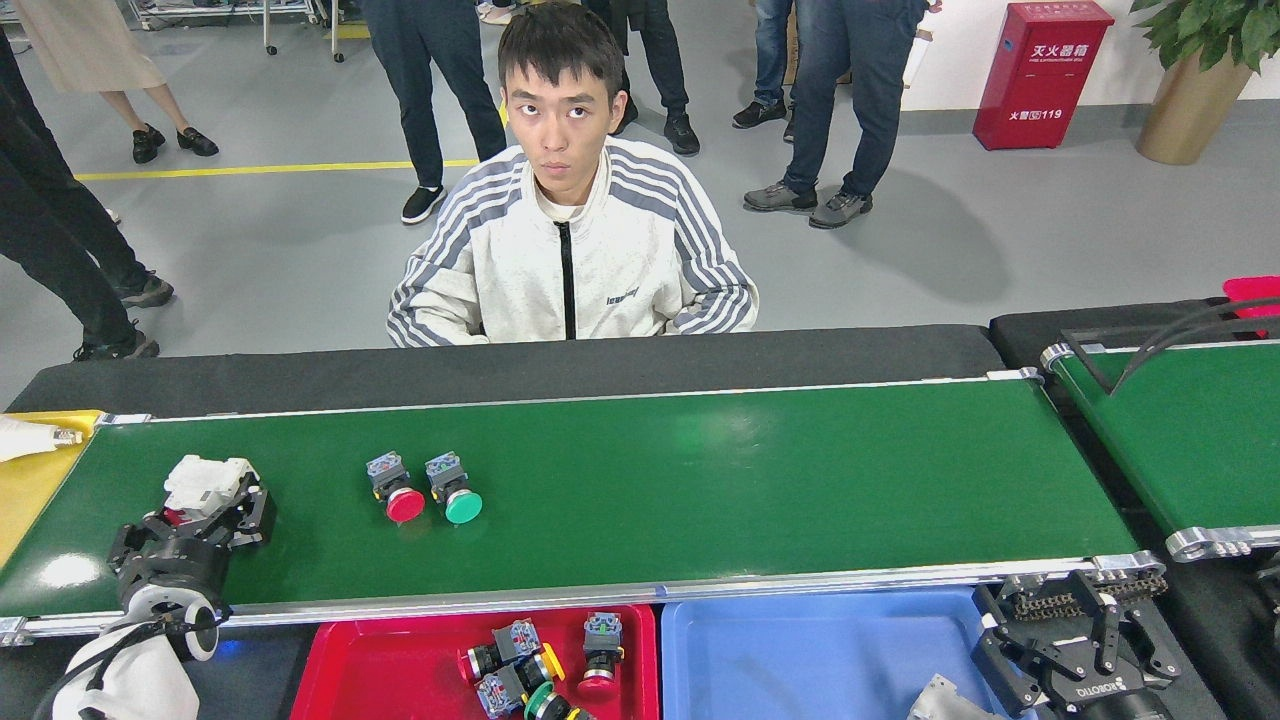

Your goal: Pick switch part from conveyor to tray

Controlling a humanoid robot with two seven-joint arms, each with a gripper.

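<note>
1. Left gripper (222,508) is down on the conveyor (700,480), its black fingers set either side of a white switch part (205,477). They look closed against it, though from this angle a thin gap could be hiding.
2. The white block sits right at the fingertips, resting on the belt, not lifted clear as far as I can judge.
3. Step in hand, by my reading: the grasp itself. Next comes a firm squeeze, a straight lift off the belt, then a swing back toward the robot and to the right.
4. Just to the right of the gripper, further along the belt, a red-capped button switch (397,492) and a green-capped button switch (453,494) lie side by side, nearly touching.
5. Nearer the robot, past the silver rail, the red tray (330,670) already holds several switches; the blue tray (820,650) sits beside it, further right.
6. A yellow tray (25,480) lies left of the gripper, off the belt's end.
7. Far across, the right gripper (1075,640) hangs by the blue tray's corner, fingers spread, carrying nothing.
8. A seated person (570,250) watches from behind the belt.
</note>
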